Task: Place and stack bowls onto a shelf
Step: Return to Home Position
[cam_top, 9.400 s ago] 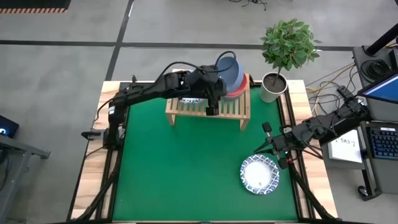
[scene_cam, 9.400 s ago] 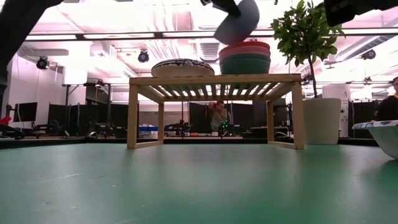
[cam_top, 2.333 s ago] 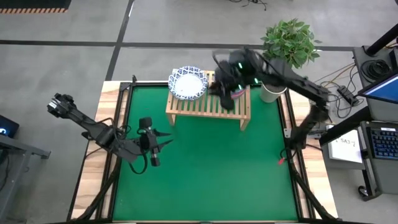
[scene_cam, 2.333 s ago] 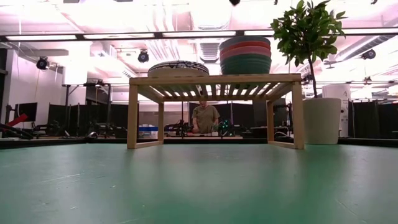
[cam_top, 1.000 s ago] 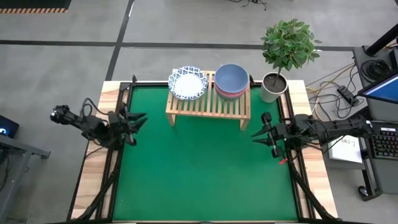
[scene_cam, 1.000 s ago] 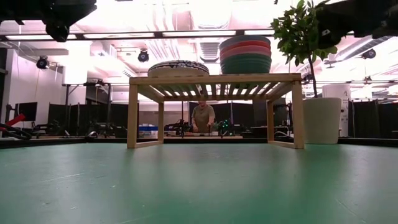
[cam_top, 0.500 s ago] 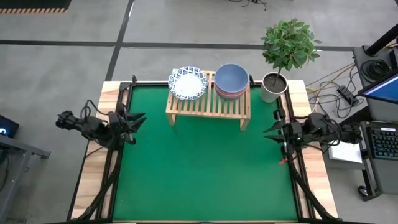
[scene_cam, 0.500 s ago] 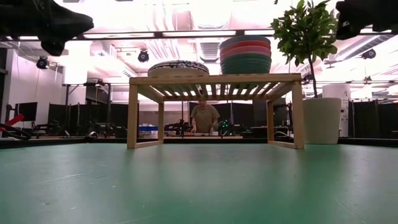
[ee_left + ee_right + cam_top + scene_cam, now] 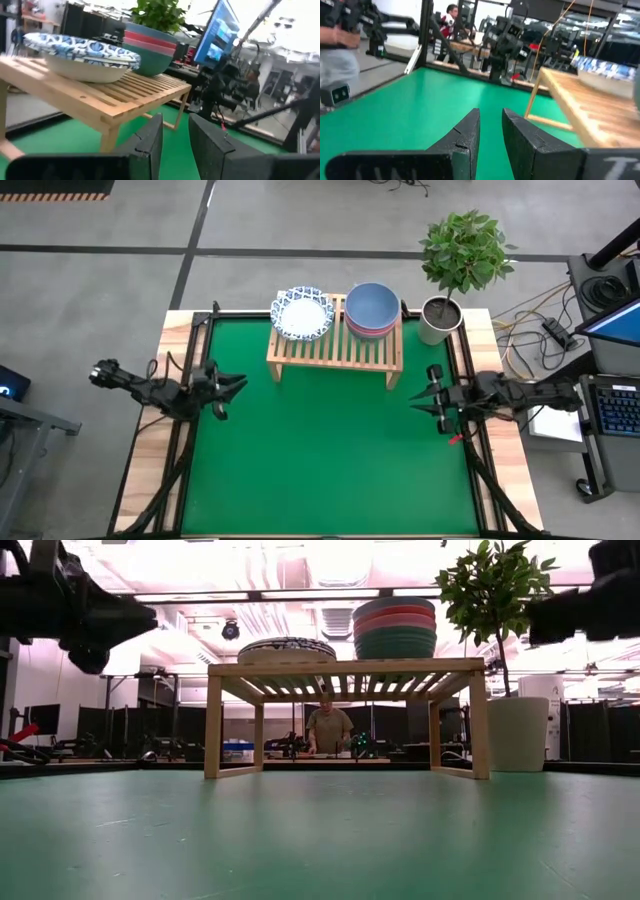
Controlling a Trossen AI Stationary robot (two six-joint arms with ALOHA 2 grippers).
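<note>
One light-wood shelf (image 9: 335, 352) stands at the far edge of the green mat (image 9: 320, 460) and bears two stacks. On its left end are the white blue-patterned bowls (image 9: 302, 313), nested too closely to count, and on its right end are four plain bowls (image 9: 394, 628): dark green lowest, then pink, red, and blue-grey on top. The left gripper (image 9: 175, 119) hovers at the mat's left edge and the right gripper (image 9: 491, 112) at its right edge, each with fingers a narrow gap apart, holding nothing.
</note>
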